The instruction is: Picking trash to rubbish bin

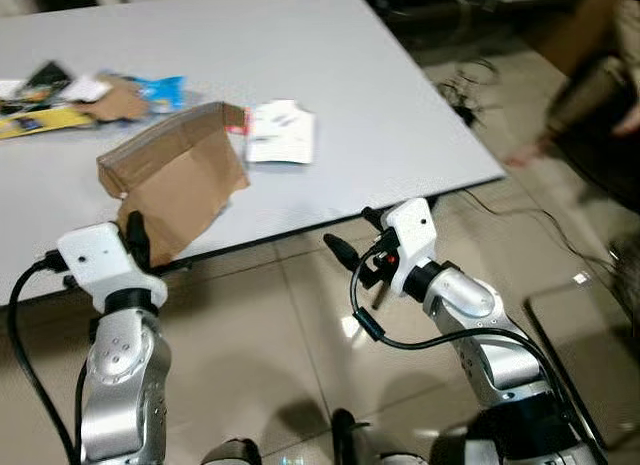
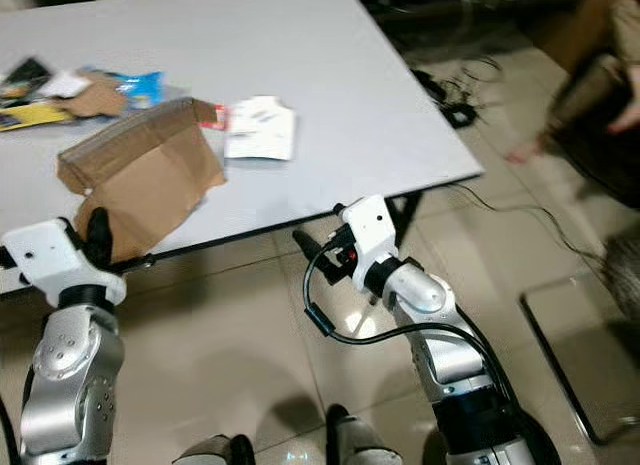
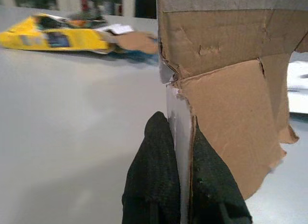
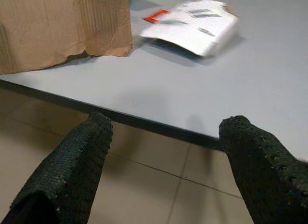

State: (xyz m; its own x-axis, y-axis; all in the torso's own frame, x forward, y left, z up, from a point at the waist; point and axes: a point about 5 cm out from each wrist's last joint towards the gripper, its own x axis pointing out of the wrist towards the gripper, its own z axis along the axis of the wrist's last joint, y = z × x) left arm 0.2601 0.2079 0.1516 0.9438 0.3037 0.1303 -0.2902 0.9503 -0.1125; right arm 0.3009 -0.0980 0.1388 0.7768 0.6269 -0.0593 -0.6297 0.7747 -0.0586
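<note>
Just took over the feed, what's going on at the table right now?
The left gripper is shut on the edge of a torn cardboard piece near the front edge of the grey table. The right gripper is open and empty, in front of that edge. A white paper wrapper and a pile of mixed wrappers lie on the table.

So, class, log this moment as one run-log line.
left gripper: shut on cardboard piece | right gripper: open, in front of table edge | white packet: on table
</note>
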